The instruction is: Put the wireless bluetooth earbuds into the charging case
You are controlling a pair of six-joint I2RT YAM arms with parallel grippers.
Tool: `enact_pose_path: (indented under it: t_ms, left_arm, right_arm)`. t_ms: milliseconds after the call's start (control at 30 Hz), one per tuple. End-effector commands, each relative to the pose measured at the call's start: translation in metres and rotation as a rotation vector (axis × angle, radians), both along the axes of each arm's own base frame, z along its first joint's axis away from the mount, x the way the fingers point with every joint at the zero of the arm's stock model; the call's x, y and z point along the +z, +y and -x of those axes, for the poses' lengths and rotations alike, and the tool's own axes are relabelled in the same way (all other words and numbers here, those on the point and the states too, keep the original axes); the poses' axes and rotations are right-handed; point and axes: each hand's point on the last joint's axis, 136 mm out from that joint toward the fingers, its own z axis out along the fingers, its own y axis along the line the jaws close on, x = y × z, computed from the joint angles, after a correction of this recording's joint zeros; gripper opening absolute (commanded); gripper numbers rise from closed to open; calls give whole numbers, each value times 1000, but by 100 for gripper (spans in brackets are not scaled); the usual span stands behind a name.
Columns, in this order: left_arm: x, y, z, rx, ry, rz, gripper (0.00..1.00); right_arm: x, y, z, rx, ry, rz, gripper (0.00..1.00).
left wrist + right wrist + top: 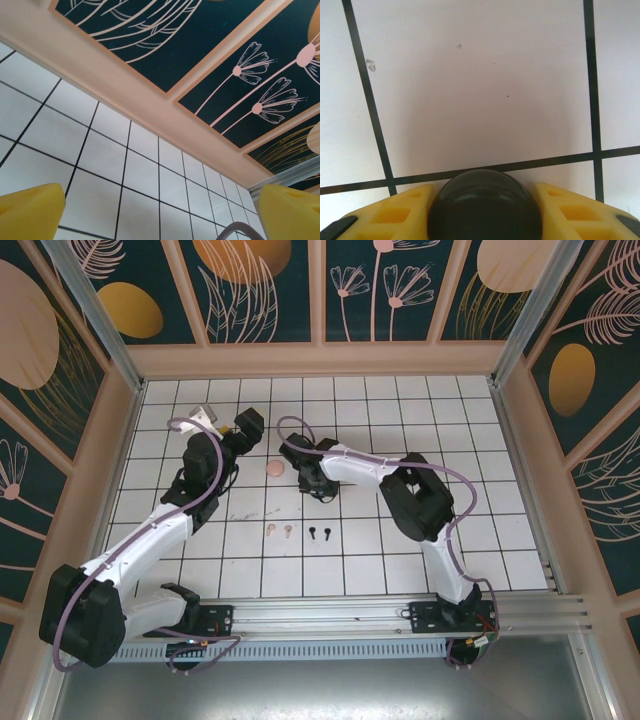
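A round, glossy black charging case point(485, 205) sits on the white tiles between my right gripper's point(485, 212) yellow fingers point(395, 215), which press on both of its sides. In the top view the right gripper point(320, 486) points down at mid-table and hides that case. Two pink earbuds point(278, 532) and two black earbuds point(319, 534) lie loose on the tiles just in front of it. My left gripper point(160, 215) hovers wide open, with nothing between its fingertips point(30, 210). From above, the left gripper point(247, 426) is at the back left.
A pink round case point(274, 468) lies between the two grippers. A grey and white camera is mounted behind the left wrist. Purple cables loop off both arms. Wooden rails and patterned walls point(210, 55) box in the tiled floor point(500, 470).
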Motion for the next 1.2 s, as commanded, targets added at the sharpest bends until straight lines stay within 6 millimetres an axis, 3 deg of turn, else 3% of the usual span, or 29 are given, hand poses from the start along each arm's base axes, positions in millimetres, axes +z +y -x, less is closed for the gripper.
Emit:
enact_pose_path:
  t_ms: [0, 167, 333, 433, 700, 900, 1167]
  left_arm:
    - [-20, -7, 9, -61, 55, 30, 99]
    - [-40, -38, 16, -248, -2, 18, 99]
    - [-43, -69, 26, -439, -102, 55, 99]
    - [-43, -83, 30, -513, -157, 73, 99]
    - [-45, -121, 32, -654, -233, 104, 96]
    - [-56, -144, 25, -679, -238, 129, 82]
    - [-70, -162, 15, -698, -232, 160, 69]
  right_arm:
    - [21, -9, -7, -36, -36, -48, 36]
    - [57, -33, -29, -113, -102, -154, 35]
    - [86, -59, -54, -223, -137, -296, 35]
    - [103, -65, -66, -282, -154, -396, 35]
    - [141, -50, -82, -378, -170, -600, 35]
    - [160, -38, -81, -418, -174, -699, 35]
    - [169, -21, -74, -400, -178, -716, 35]
